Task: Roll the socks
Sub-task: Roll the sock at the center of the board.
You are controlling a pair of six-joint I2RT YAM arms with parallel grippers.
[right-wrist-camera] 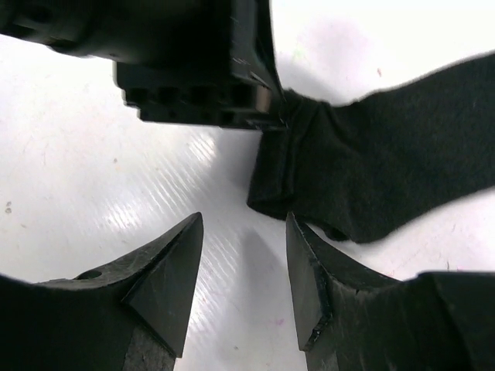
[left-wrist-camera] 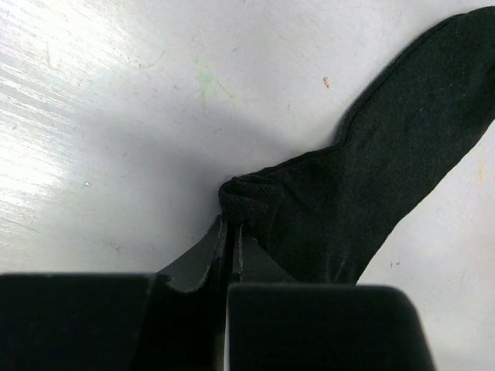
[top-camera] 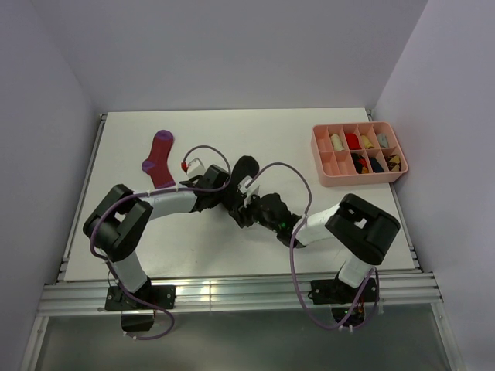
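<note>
No legible text, labels, brands, nos. or signs in any view.
</note>
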